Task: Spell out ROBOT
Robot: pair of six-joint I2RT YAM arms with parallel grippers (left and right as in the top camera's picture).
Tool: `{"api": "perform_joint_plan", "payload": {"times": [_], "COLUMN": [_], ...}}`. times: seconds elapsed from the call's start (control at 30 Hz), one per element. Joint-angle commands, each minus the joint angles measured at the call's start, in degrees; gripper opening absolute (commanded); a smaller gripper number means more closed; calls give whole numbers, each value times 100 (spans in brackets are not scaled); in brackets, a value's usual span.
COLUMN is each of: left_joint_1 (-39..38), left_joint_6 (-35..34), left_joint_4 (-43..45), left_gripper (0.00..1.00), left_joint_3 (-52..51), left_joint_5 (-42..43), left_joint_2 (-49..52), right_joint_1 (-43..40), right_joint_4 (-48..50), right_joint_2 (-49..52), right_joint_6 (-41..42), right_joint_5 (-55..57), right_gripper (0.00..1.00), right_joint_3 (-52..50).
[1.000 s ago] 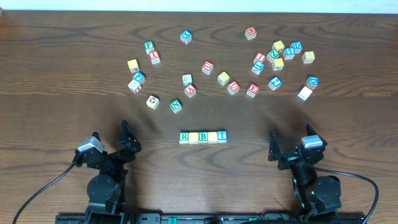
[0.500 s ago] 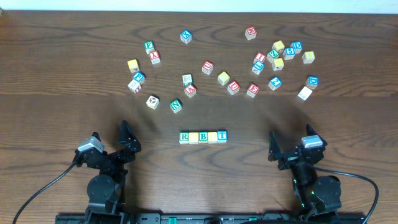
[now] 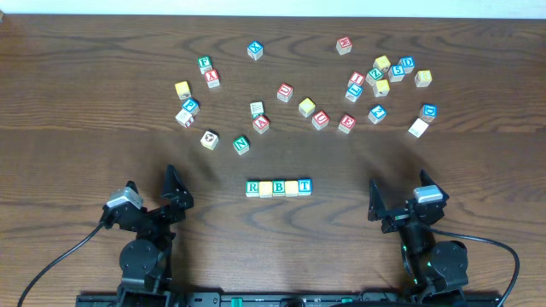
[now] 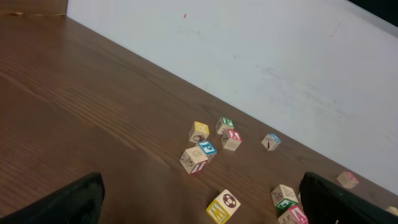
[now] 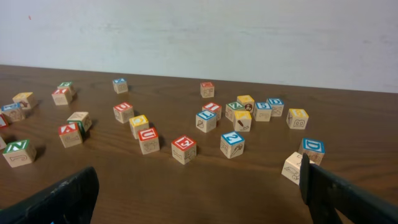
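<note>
Five-block row (image 3: 279, 187) shows R, B, T, two faces unreadable; left gripper (image 3: 150, 181) and right gripper (image 3: 398, 182) spread, empty: check your Os next.

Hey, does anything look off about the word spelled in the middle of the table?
The row is straight, but only R, B and T read clearly. The second block and fourth block show pale yellow tops; no O can be made out from overhead.

Letters R, B, T on lined-up blocks (image 3: 279, 187)
</note>
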Motion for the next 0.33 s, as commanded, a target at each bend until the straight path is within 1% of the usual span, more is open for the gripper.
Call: {"api": "perform_joint_plan", "payload": {"times": [0.0, 0.3], "left_joint_1": [31, 31], "left_joint_6": [92, 92], "left_joint_4": [-190, -190], "left_gripper": [98, 98], "left_joint_3": [-122, -122], "left_joint_5": [-11, -13], "left_joint_2": [-37, -37], "right_joint_1": [-68, -68], "right_joint_4": [-26, -26], "right_joint_2": [-35, -35], "right_joint_6": [-105, -105], "right_joint_5": [-31, -31], "right_gripper": [99, 99], "right_joint_3": [-7, -7]}}
